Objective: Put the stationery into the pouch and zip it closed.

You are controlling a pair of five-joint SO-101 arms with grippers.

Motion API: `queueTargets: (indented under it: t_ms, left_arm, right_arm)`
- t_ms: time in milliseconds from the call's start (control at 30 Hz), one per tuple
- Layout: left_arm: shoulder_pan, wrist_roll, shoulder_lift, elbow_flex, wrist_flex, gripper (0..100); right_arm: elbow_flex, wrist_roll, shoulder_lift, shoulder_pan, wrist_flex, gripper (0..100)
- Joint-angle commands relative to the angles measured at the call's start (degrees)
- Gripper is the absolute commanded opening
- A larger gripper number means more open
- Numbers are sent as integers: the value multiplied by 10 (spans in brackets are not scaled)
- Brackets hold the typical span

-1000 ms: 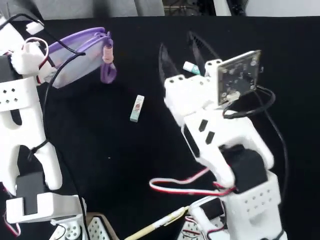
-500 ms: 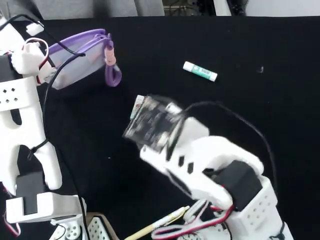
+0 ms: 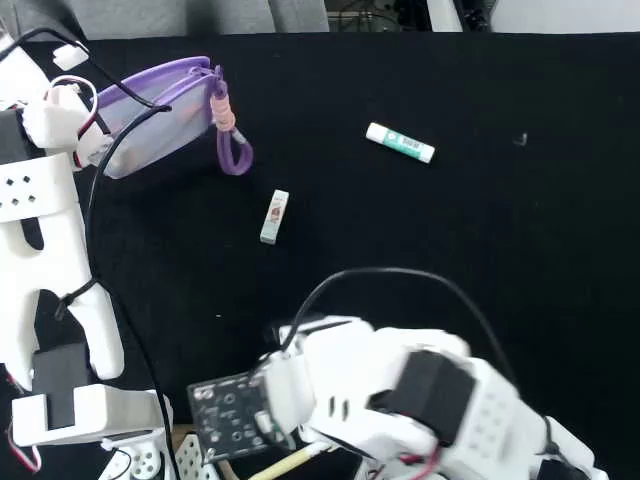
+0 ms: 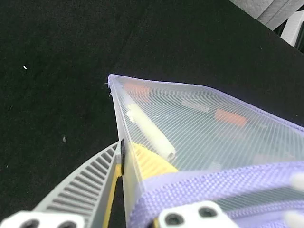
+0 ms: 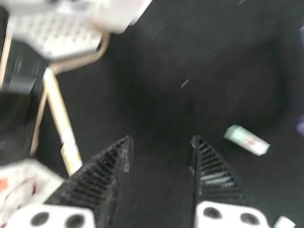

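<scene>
Right arm has swung back from mid-table to the near edge since a second ago, its wrist now low over the arm bases; right gripper point(image 5: 161, 138) has its jaws spread with nothing between them, hanging over bare cloth with the cream pen point(image 5: 59, 123) off to one side of it, not between the jaws; pen lies at the table's point(image 3: 520, 250) near edge, close against the bases; eraser point(image 3: 274, 216) lies loose mid-table, glue stick point(image 3: 400, 142) farther back toward the far edge, both well apart; pouch point(image 3: 160, 110) sits at the far left corner, left gripper point(image 4: 121, 152) pinching its end, a white stick and orange bits already inside; risks: closing from here likely misses the pen or nudges it under the bases or off the edge; tight space could snag the arm's cable; pouch pinched at one end only may sag or twist; cannot tell if its mouth is open enough.
</scene>
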Motion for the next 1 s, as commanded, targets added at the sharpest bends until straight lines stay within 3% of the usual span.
queueTargets:
  t_ms: [0, 500, 700, 967]
  left_arm:
    - [-6, 6, -22, -1, -14, 30]
    - [-2, 6, -21, 15, -23, 30]
    - [-2, 6, -26, 78, -75, 30]
    - [-7, 6, -27, 77, -79, 30]
  right_arm:
    - [75, 34, -5, -9, -7, 194]
    - [361, 55, -5, -33, -183, 194]
    - [381, 53, -3, -68, -201, 194]
    - [422, 53, -1, -68, -247, 194]
